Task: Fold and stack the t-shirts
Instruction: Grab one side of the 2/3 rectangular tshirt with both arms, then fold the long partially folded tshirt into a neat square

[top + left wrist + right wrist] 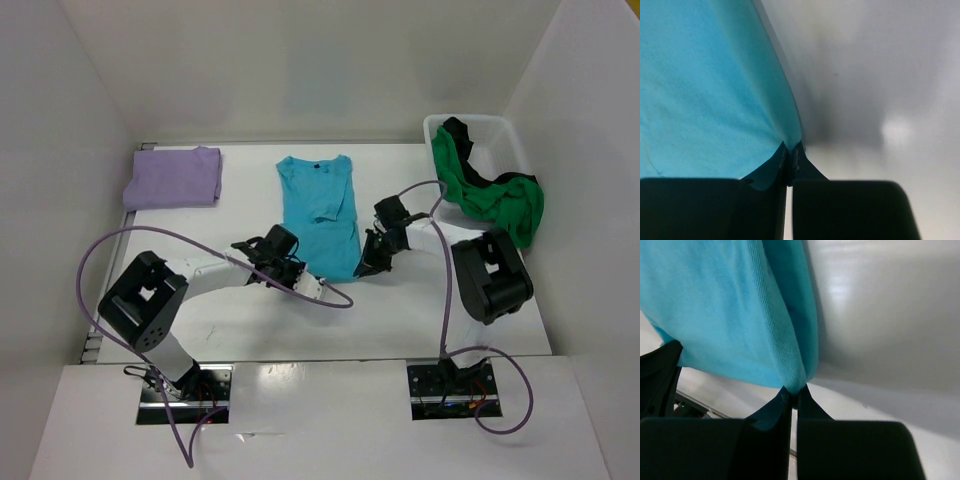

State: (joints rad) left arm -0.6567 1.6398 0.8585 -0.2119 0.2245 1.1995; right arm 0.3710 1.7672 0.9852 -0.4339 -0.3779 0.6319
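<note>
**Grip taken on both hem corners of the turquoise t-shirt [320,215]**

The shirt lies mid-table [250,330] with its sides folded in, collar to the far side and hem nearest the arm bases. The left gripper [790,156] is pinched tight on the hem's left corner, with a sliver of blue cloth wedged between its fingers. The right gripper [794,392] is clamped the same way on the right corner, where the fabric looks bunched up a little.

Off at the far left sits the lavender t-shirt [175,177], folded into a neat square. On the right, the green t-shirt [490,195] spills over the rim of the white plastic bin [505,135], with the black t-shirt [456,130] tucked behind it.

To my eye this is the start of the second shirt's fold, hem up towards collar. The next move calls for both arms to lift together and carry the corners away at an even pace. If one runs ahead, the cloth will skew. Two shirts wait in the bin.
</note>
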